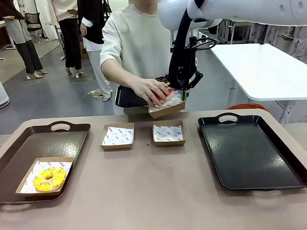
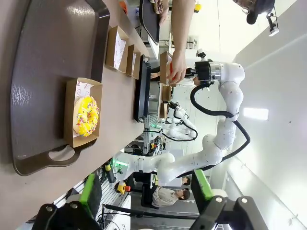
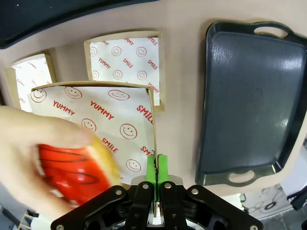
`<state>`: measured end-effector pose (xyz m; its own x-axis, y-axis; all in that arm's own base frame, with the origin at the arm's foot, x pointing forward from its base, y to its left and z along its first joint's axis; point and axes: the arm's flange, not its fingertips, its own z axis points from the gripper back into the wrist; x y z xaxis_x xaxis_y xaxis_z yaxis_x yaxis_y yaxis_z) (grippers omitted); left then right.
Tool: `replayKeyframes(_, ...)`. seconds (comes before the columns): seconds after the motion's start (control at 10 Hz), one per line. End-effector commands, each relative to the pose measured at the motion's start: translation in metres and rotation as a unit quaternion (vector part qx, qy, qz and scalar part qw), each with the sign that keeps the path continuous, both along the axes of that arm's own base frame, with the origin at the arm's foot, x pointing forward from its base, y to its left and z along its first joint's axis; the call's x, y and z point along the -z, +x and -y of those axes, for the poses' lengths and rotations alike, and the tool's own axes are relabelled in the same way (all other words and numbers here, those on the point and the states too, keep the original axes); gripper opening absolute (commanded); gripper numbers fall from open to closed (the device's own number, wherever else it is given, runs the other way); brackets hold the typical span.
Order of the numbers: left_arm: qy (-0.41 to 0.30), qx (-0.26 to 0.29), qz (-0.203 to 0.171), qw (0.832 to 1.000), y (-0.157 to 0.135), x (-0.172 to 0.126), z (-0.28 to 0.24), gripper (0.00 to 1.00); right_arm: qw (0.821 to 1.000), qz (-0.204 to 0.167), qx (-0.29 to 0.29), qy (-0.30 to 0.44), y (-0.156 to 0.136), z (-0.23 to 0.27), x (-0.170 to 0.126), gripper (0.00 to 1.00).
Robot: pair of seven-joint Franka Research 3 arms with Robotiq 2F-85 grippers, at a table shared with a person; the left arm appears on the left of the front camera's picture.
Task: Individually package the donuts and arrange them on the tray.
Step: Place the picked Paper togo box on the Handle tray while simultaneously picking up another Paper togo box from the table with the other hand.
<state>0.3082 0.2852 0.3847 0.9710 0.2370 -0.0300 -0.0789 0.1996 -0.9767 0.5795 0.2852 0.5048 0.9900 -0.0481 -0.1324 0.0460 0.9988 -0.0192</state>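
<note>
- Glaze of bright yellow marks the yellow donut [image 1: 49, 178], which is seated in a lined box [image 1: 26, 183] on the brown tray [image 1: 42, 146]. It is found far to the left of the right pincer [image 1: 184, 95], lower down and on the robot's side of the table [image 1: 147, 197].
- In the left wrist view the left pincer [image 2: 146, 187] is seen with its jaws wide apart and nothing between its green pads [image 2: 90, 191]. The yellow donut is placed ahead of it, well apart.
- Two empty boxes [image 1: 117, 136] [image 1: 169, 133] are laid side by side on the table, below the right pincer and slightly to its left, near but not touching each other.
- A raised box [image 1: 167, 109] is held above the far edge of the table, just left of the right pincer. Its paper lining is printed with red words and smiling faces.
- The red donut [image 1: 161, 97] is gripped by the person's hand [image 1: 151, 89] and is held over the raised box, just beside the right pincer. Whether it touches the lining cannot be told.
- The right pincer is closed, its green pads pressed together on the side wall of the raised box, as seen in the right wrist view.
- A black tray [image 1: 253, 151] is set on the table, to the right of the right pincer and below it.
</note>
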Motion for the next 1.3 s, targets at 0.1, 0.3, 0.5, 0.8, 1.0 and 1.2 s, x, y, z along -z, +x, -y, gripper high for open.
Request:
replayKeyframes(0.1,-0.005,0.0,0.0,1.0,-0.0024,-0.0011,-0.0019,0.98,1.0,-0.001,0.001,0.001,-0.002,0.0017,-0.0007,0.0)
replayKeyframes(0.3,-0.005,0.0,0.0,1.0,-0.0024,-0.0011,-0.0019,0.98,1.0,-0.001,0.001,0.001,-0.002,0.0017,-0.0007,0.0)
replayKeyframes(0.5,-0.005,0.0,0.0,1.0,-0.0024,-0.0011,-0.0019,0.98,1.0,-0.001,0.001,0.001,-0.002,0.0017,-0.0007,0.0)
replayKeyframes(0.8,-0.005,0.0,0.0,1.0,-0.0024,-0.0011,-0.0019,0.98,1.0,-0.001,0.001,0.001,-0.002,0.0017,-0.0007,0.0)
replayKeyframes(1.0,-0.005,0.0,0.0,1.0,-0.0024,-0.0011,-0.0019,0.98,1.0,-0.001,0.001,0.001,-0.002,0.0017,-0.0007,0.0)
replayKeyframes(1.2,-0.005,0.0,0.0,1.0,-0.0024,-0.0011,-0.0019,0.98,1.0,-0.001,0.001,0.001,-0.002,0.0017,-0.0007,0.0)
